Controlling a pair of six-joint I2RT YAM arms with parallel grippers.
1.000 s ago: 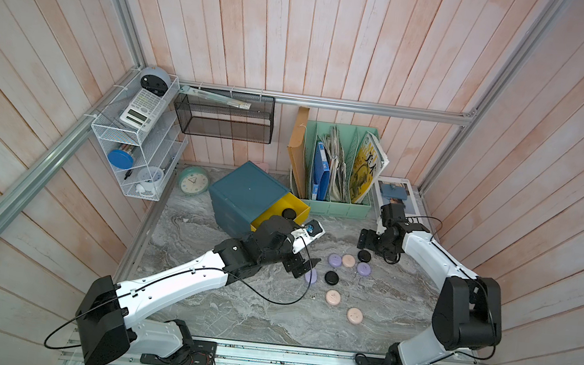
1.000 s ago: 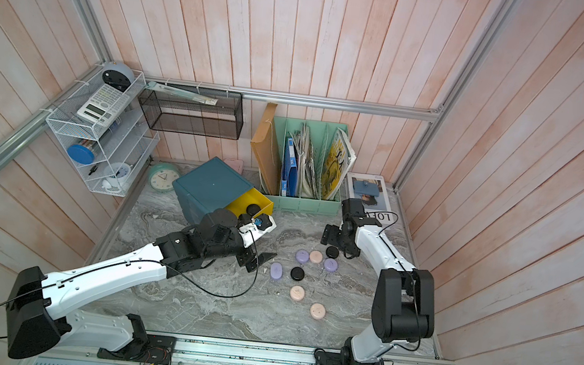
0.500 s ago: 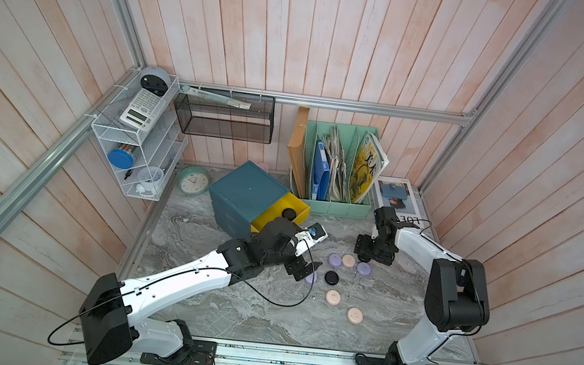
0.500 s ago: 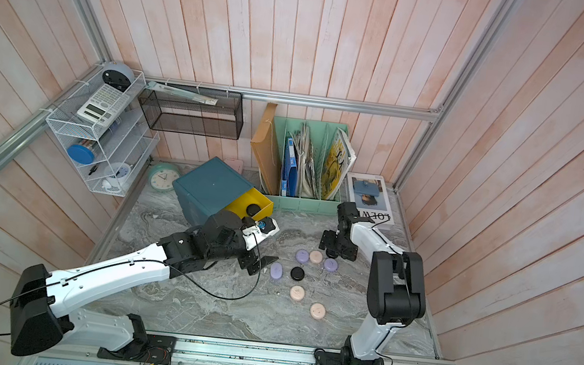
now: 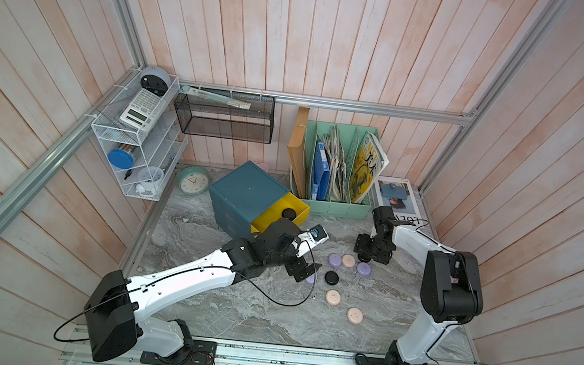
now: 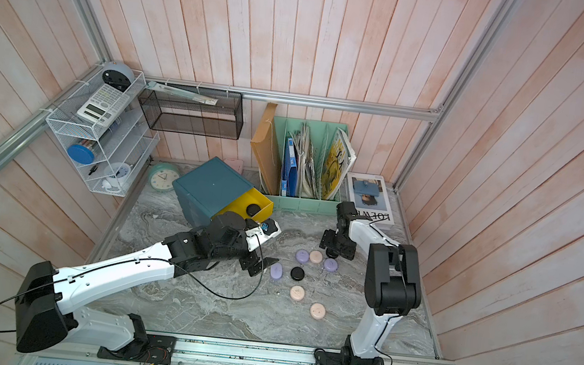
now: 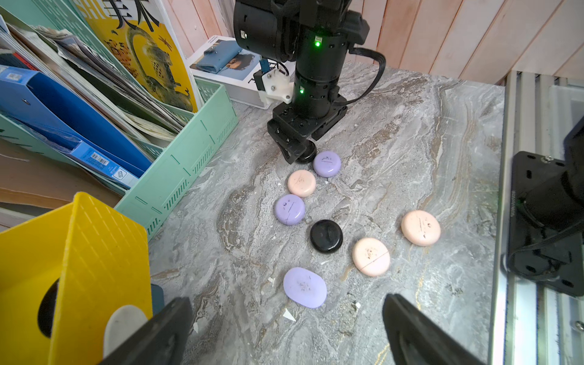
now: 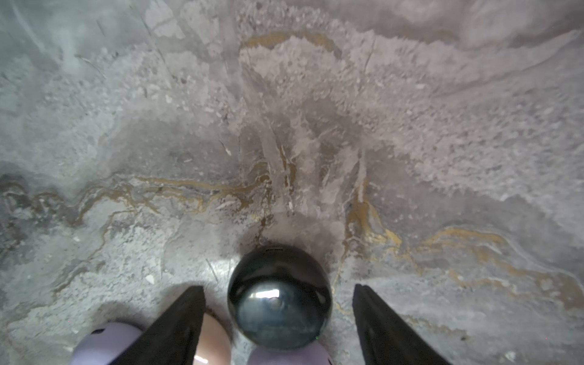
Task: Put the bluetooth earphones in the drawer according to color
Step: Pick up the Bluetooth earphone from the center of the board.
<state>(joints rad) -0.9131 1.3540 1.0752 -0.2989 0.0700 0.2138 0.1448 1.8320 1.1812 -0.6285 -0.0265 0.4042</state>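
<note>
Pink plank walls enclose a marbled grey table. The drawer chest stands at the back left w/ its yellow drawer pulled out, and one stowed black case lies inside.

(a) Change, right side: over the last second the right pincer has come almost straight down around the rear black case, which lay uncovered a moment ago. Its jaws are narrowing but not yet clenched. You can see table on both sides of the case, so nothing is grasped.

(b) Change, left side: approx. none. The left pincer hangs fully released, high over the near lilac case, w/ no contact visible.

(c) Left on the table: three lilac cases, three pink cases and the mid black case, all apart from either pincer.

Meaning for you: the rear black case is the next item bound for the yellow drawer, i.e. black no. 2 of 3. The teal drawers are not pulled out, so lilac and pink have no place open yet.

Watch the neighbours. A pink case and a lilac one sit just beside the rear black case, possibly touching it; the wrist view is too tight to tell. The closing finger on the pink side could nudge them.
</note>
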